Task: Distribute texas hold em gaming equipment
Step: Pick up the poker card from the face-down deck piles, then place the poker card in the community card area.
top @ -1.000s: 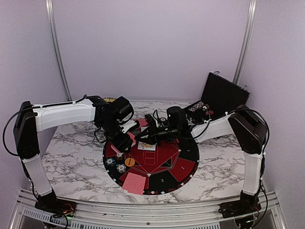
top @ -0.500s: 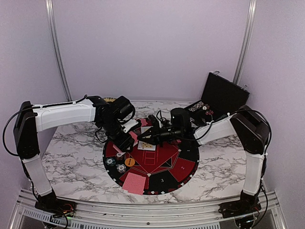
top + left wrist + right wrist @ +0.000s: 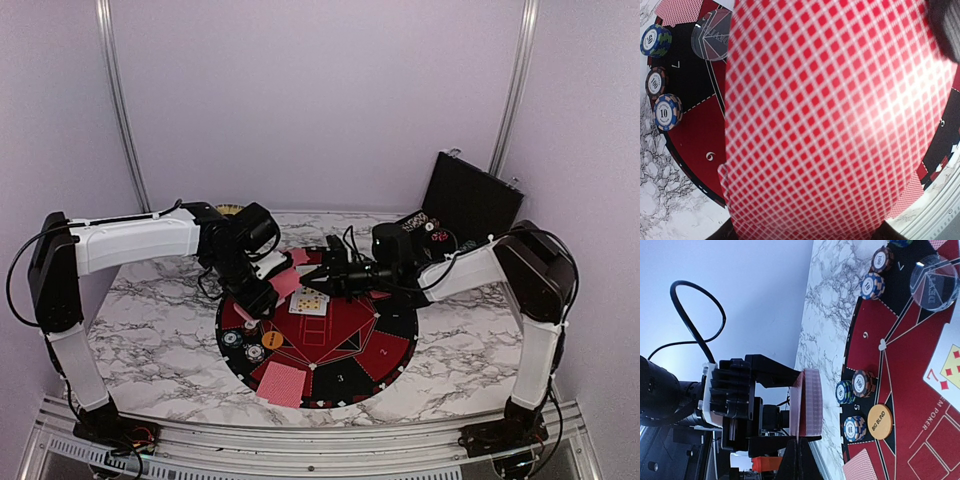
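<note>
My left gripper [image 3: 272, 285] is shut on a deck of pink-red-backed playing cards [image 3: 812, 400], held on edge above the left part of the round mat [image 3: 395, 340]. The top card's back [image 3: 830, 125] fills the left wrist view and hides that gripper's fingers. My right gripper [image 3: 797, 442] is shut on the edge of one card, which stands slightly away from the deck. On the mat lie chip stacks [image 3: 863, 383], an orange "big blind" disc [image 3: 879, 422], a clear disc [image 3: 935, 282], face-up cards [image 3: 310, 302] and face-down cards [image 3: 281, 384].
An open black case [image 3: 470, 200] stands at the back right, with more chips [image 3: 425, 225] in its tray. The marble table [image 3: 150, 340] reaches past the mat on both sides. Both arms meet over the mat's back left.
My right arm has drawn back to the right, and its gripper has shifted slightly right at the deck. The left arm and deck have stayed put.
</note>
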`<action>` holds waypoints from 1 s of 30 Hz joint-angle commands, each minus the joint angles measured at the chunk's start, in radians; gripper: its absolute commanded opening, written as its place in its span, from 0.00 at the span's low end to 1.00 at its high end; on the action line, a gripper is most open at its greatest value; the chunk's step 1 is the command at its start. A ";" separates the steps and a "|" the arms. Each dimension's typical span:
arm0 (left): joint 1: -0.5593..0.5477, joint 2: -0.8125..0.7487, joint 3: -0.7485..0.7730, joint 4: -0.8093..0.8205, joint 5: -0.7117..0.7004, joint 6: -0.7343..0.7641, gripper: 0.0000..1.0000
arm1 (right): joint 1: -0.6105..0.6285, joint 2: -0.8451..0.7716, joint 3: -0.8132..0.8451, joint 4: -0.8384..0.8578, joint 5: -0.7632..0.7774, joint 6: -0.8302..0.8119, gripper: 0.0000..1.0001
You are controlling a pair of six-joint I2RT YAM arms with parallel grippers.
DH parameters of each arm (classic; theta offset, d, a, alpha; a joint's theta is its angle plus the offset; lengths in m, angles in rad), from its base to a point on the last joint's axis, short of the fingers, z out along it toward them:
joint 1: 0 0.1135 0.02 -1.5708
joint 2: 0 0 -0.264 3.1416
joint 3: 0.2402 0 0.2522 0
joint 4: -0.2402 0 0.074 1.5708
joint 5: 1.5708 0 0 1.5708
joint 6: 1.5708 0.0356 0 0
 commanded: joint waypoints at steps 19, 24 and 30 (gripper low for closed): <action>0.049 -0.070 -0.075 0.014 -0.030 -0.030 0.25 | -0.036 -0.183 -0.343 0.208 0.329 0.133 0.00; 0.055 -0.081 -0.090 0.021 -0.027 -0.027 0.25 | 0.001 -0.153 -0.371 0.261 0.436 0.161 0.00; 0.062 -0.093 -0.103 0.025 -0.021 -0.018 0.25 | 0.053 -0.084 -0.351 0.299 0.514 0.197 0.00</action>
